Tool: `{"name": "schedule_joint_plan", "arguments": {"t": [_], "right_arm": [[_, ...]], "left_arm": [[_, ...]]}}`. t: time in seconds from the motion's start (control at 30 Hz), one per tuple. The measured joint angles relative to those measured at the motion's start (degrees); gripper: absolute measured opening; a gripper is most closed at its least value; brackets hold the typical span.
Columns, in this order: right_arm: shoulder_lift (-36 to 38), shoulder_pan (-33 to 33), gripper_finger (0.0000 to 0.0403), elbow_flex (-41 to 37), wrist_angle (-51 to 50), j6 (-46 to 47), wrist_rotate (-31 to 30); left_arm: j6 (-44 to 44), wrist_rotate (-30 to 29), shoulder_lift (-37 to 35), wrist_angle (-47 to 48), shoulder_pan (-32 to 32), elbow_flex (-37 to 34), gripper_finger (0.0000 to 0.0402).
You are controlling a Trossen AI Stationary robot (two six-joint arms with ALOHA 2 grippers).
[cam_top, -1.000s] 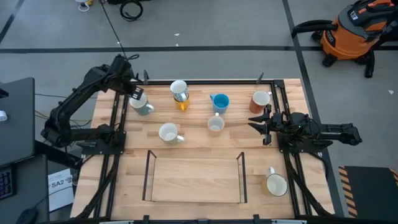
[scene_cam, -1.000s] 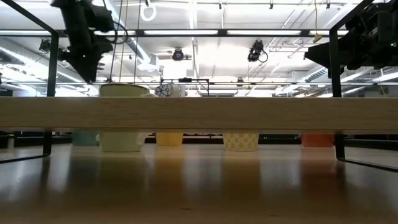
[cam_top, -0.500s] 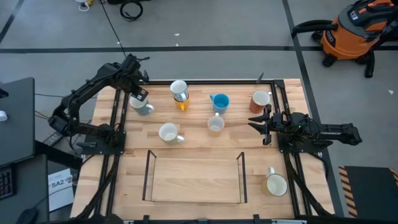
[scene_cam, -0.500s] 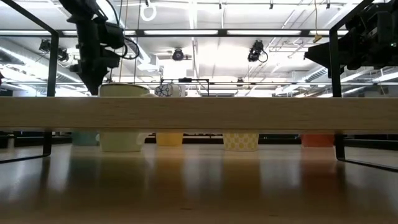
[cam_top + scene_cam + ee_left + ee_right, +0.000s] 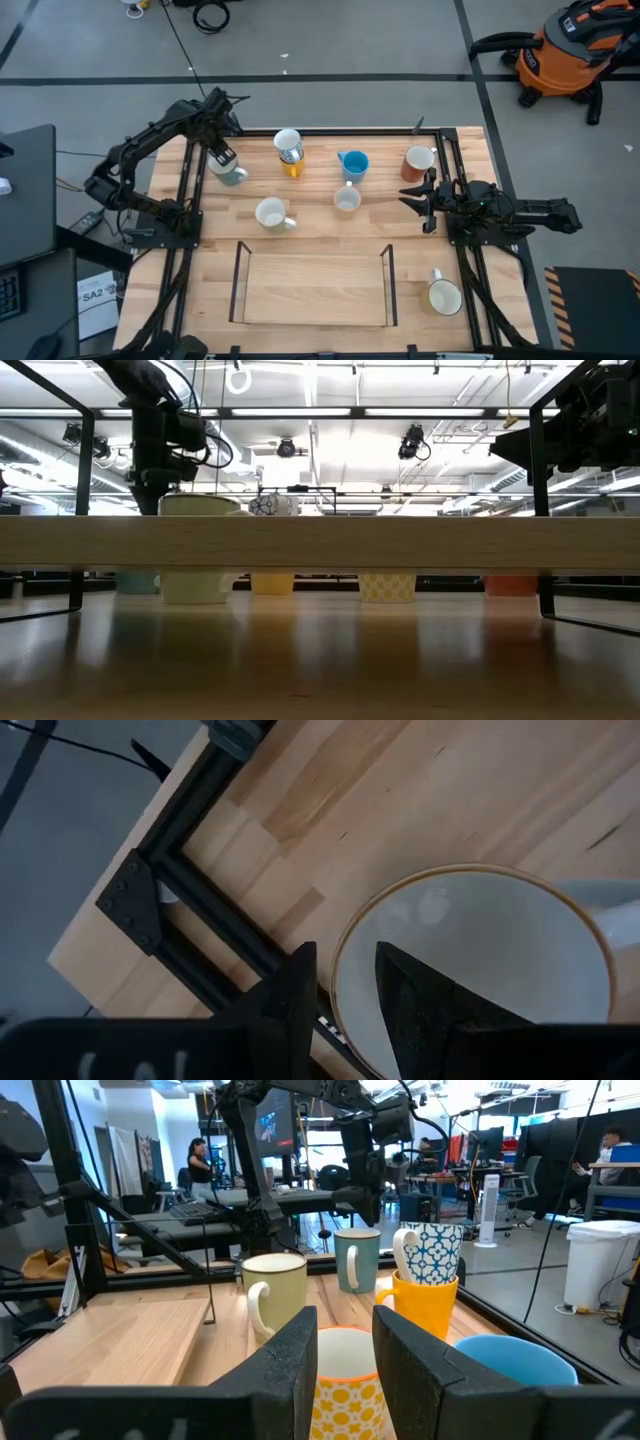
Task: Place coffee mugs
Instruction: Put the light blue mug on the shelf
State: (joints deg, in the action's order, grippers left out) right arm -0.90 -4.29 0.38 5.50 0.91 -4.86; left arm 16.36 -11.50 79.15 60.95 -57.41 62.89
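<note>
Wooden table (image 5: 320,240), mugs (image 5: 346,200), concrete floor (image 5: 330,40).

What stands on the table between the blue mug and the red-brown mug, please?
Nothing: in the high view the wood between the blue mug and the red-brown mug is bare. The right claw waits nearer the front, beside that gap.

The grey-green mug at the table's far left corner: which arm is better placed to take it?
Left. The left pincer is at the mug, fingers astride its rim; the right pincer is across the table.
</note>
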Motion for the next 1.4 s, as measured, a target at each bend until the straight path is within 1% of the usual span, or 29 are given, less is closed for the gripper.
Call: {"name": "schedule_joint_plan", "arguments": {"t": [0.1, 0.4, 0.7, 0.93, 1.03, 1.27, 1.4], "right_arm": [[0.0, 0.0, 0.0105, 0.0, 0.0, 0.0, 0.0], [0.0, 0.0, 0.0105, 0.0, 0.0, 0.0, 0.0], [0.0, 0.0, 0.0105, 0.0, 0.0, 0.0, 0.0], [0.0, 0.0, 0.0105, 0.0, 0.0, 0.0, 0.0], [0.0, 0.0, 0.0105, 0.0, 0.0, 0.0, 0.0], [0.0, 0.0, 0.0105, 0.0, 0.0, 0.0, 0.0], [0.0, 0.0, 0.0105, 0.0, 0.0, 0.0, 0.0]], "left_arm": [[0.0, -1.4, 0.0, -0.3, 0.0, 0.0, 0.0112], [0.0, -1.2, 1.4, 0.1, -0.6, 0.0, 0.0112], [0.0, -1.1, 6.2, 0.2, -0.6, 0.0, 0.0112], [2.3, -0.7, 9.2, 0.3, -0.6, 0.0, 0.0110], [2.3, -0.7, 9.4, 0.3, -0.6, 0.0, 0.0097], [2.7, 0.5, 9.2, 1.0, -0.6, 0.2, 0.0041], [2.7, 0.3, 9.1, 1.0, -0.6, 0.2, 0.0039]]}}
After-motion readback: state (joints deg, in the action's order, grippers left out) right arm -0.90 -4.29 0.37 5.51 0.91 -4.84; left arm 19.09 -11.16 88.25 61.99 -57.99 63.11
